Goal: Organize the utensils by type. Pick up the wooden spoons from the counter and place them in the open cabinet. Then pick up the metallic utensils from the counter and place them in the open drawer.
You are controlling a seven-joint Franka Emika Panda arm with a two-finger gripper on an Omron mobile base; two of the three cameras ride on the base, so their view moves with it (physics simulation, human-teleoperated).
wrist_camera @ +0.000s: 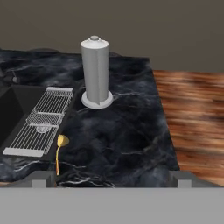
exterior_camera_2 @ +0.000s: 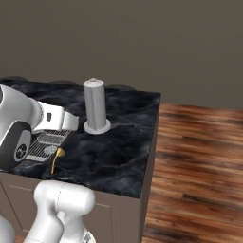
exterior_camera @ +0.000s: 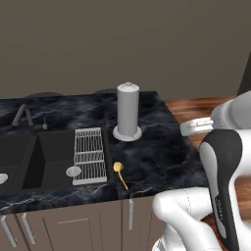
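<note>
So far little looks done: 1 metallic utensil (wrist_camera: 60, 151) lies on the counter (wrist_camera: 127, 144) near its front edge, just beside the sink rack (wrist_camera: 41, 120), with the jaws wide open, holding nothing, and no open cabinet or drawer in sight.

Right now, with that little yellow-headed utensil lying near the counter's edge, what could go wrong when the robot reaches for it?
1. The metallic utensil lies flat on the glossy black counter, handle toward the front edge; a nudge from the open fingers might slide it off.
2. It lies close beside the wire rack over the sink, so one finger could catch the rack.
3. The paper towel holder stands upright behind; an overreach could tip it.
</note>
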